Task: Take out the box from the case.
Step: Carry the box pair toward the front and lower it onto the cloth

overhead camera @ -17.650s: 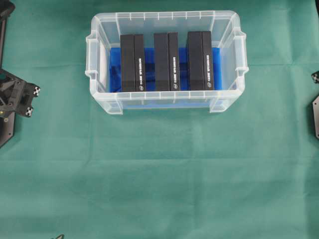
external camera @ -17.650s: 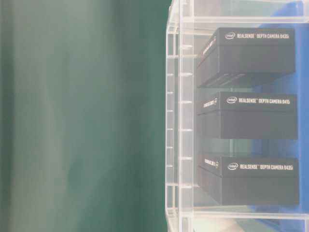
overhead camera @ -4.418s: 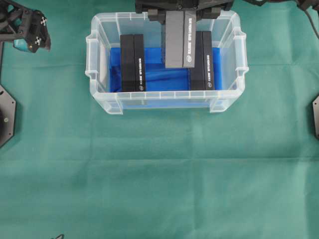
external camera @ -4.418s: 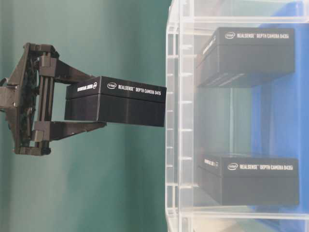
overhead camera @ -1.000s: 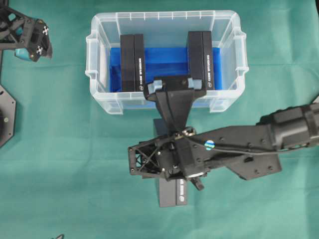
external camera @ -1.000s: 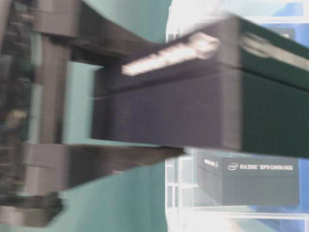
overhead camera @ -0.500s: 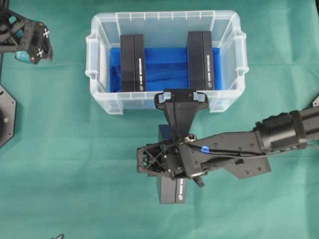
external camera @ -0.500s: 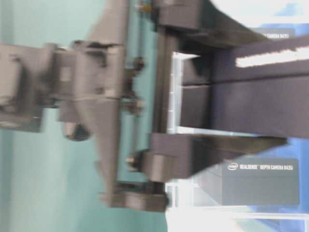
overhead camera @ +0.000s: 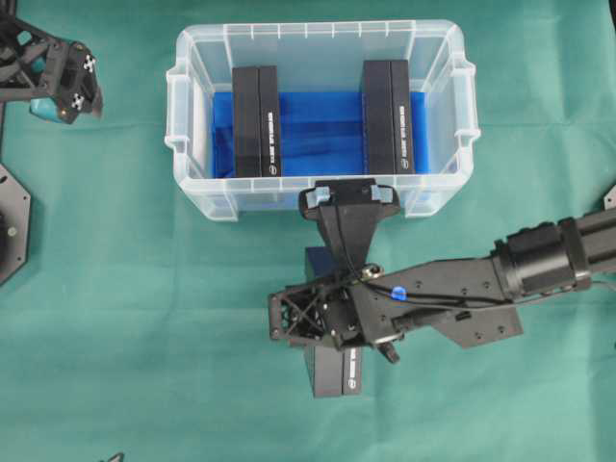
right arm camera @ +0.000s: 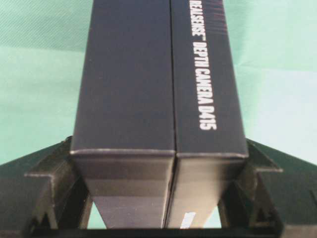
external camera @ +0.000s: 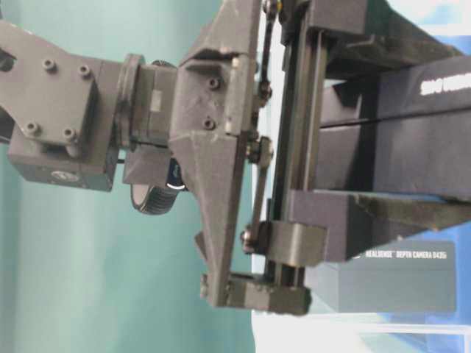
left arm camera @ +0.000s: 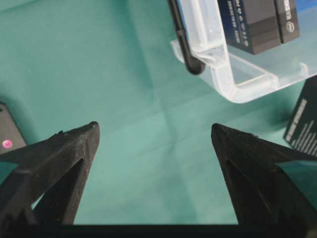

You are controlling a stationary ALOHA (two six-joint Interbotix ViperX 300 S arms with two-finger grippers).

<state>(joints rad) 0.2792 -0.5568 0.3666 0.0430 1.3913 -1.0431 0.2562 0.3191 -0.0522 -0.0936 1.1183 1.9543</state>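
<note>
Overhead view, near to far. At 6 o'clock from the case [overhead camera: 318, 192], on the green cloth [overhead camera: 144, 366], the right gripper [overhead camera: 332, 332] is clamped on the black box [overhead camera: 337, 377], its fingers [right arm camera: 54, 183] pressed to the box's two long sides; the box is outside the case. Two further black boxes [overhead camera: 256, 120] stand inside on the blue lining [overhead camera: 318, 125]. At 10 o'clock, well apart from the case, the left gripper [left arm camera: 153, 134] hovers spread wide, grasping nothing.
</note>
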